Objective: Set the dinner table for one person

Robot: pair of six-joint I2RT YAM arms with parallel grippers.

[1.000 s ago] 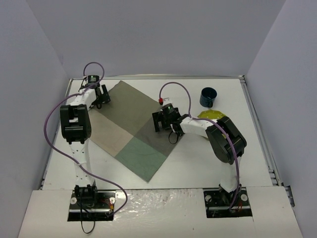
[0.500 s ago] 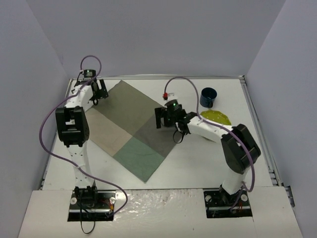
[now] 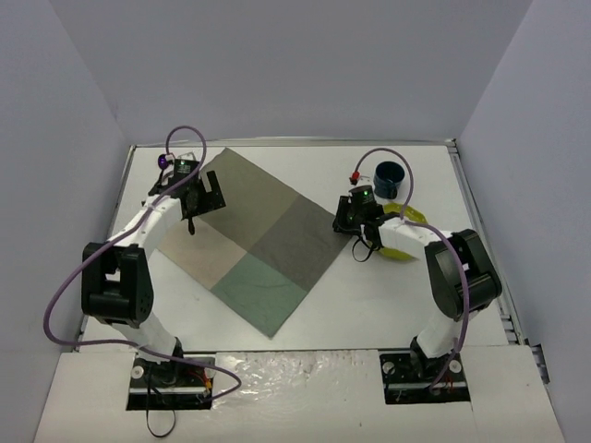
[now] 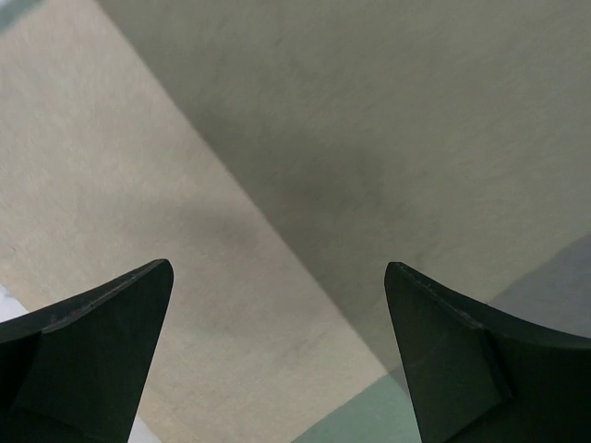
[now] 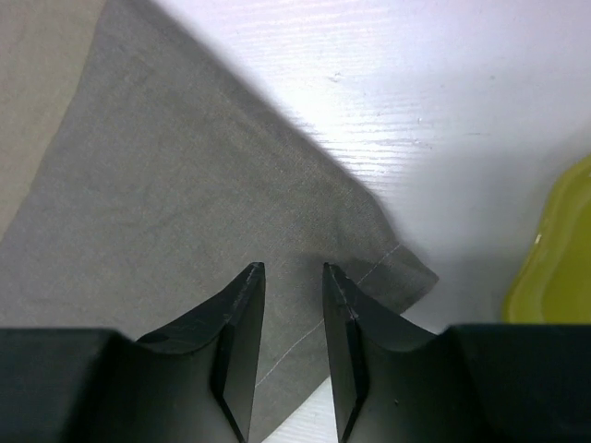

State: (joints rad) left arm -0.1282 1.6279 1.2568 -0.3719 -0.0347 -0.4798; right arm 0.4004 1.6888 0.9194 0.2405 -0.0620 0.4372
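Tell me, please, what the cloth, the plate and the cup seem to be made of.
Cloth: woven fabric, matte; fine weave and a stitched hem show at its corner. Plate: probably plastic, yellow-green, smooth with a slight sheen. Cup: dark blue and smooth; plastic or glazed ceramic, too small to tell.

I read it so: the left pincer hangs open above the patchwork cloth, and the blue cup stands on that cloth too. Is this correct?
Not quite. The blue cup stands on the bare white dinner table, apart from the patchwork cloth; the top external view shows it. The left pincer does hang open above the cloth.
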